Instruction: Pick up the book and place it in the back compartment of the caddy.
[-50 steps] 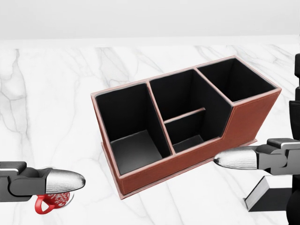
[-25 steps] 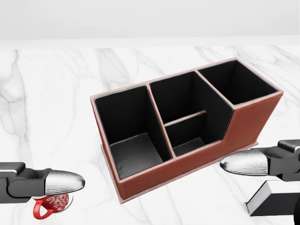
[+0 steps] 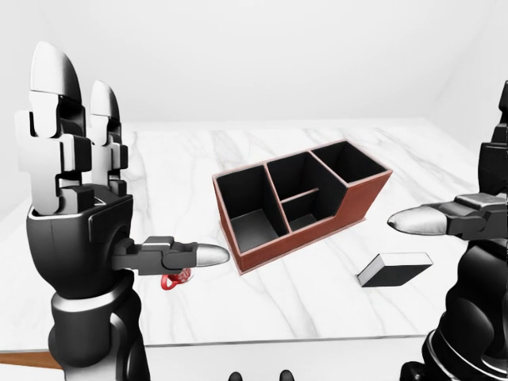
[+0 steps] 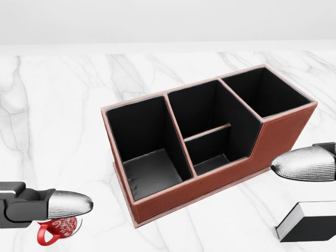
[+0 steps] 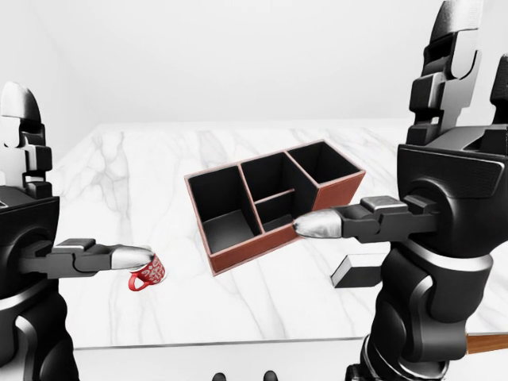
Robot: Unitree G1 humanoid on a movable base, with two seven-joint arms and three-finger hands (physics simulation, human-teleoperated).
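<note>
White veined marble table [image 4: 63, 105] is bearing your boxy brown leather caddy [image 4: 210, 142] and slab-like book [image 3: 394, 269]; both hands [image 3: 75, 206] [image 5: 444, 182] are hovering splay-fingered.

Right robot hand [image 5: 444, 159] raised at view right, fingers upright and spread, thumb pointing left, holding nothing. Brown caddy [image 5: 274, 202] just left of thumb tip, on white marble surface [image 5: 238, 294]. Dark book [image 5: 359, 271] lying flat below thumb, partly hidden by wrist. Left robot hand [image 5: 32, 214] likewise spread, red mug [image 5: 148, 273] under its thumb tip.
</note>
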